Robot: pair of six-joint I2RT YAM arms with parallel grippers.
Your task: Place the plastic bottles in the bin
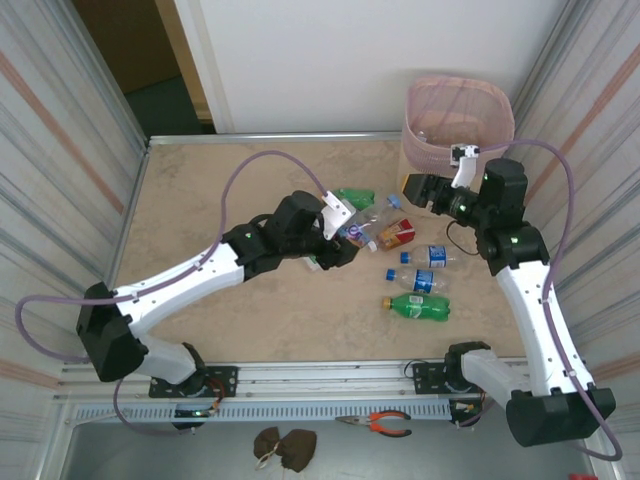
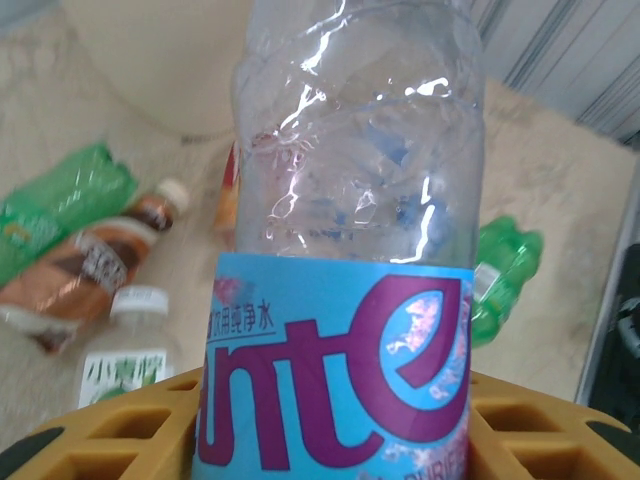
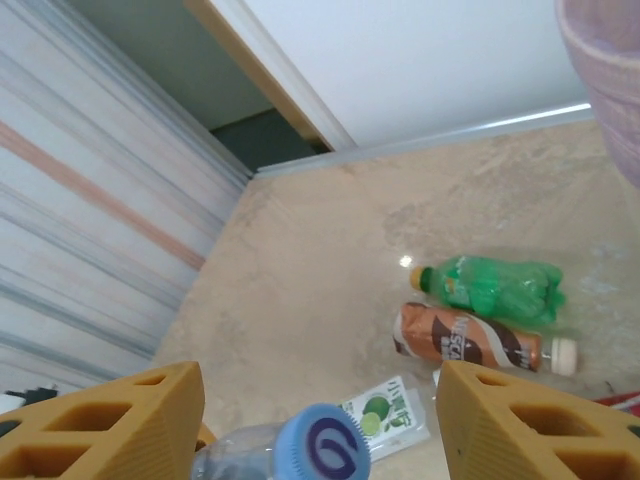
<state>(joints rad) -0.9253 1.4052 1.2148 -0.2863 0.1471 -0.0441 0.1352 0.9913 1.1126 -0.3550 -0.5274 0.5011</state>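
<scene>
my left gripper (image 1: 338, 243) is up above the pile at mid-table. its yellow fingers (image 2: 110, 435) are closed on a clear bottle (image 2: 350, 250), pressing the label from both sides. i judge the grasp made and the carry not yet done. the label is sky blue with big purple letters, of which i can read "nte". a line of small chinese characters runs above them, and "purifie" is cut off at the bottom edge.

past it on the table (image 1: 200, 200) lie a green bottle (image 2: 60, 200), a brown bottle (image 2: 100, 265) with a white cap, and a lime bottle (image 2: 125, 370) with green chinese print too soft to read. from the right wrist the brown label looks like "nesca", though it is blurred. nearer me are a blue-label bottle (image 1: 430, 256) and a second green bottle (image 1: 415, 307), their print too small to read.

my right gripper (image 1: 418, 188) hovers between the pile and the bin with its jaws spread wide, holding nothing. the clear bottle's blue cap (image 3: 325, 447), with a swirl logo on it, shows low between them.

the bin (image 1: 450, 150) stands at the far right corner. next i'd close my right gripper on the clear bottle to take it over, clear the rim and release.
</scene>
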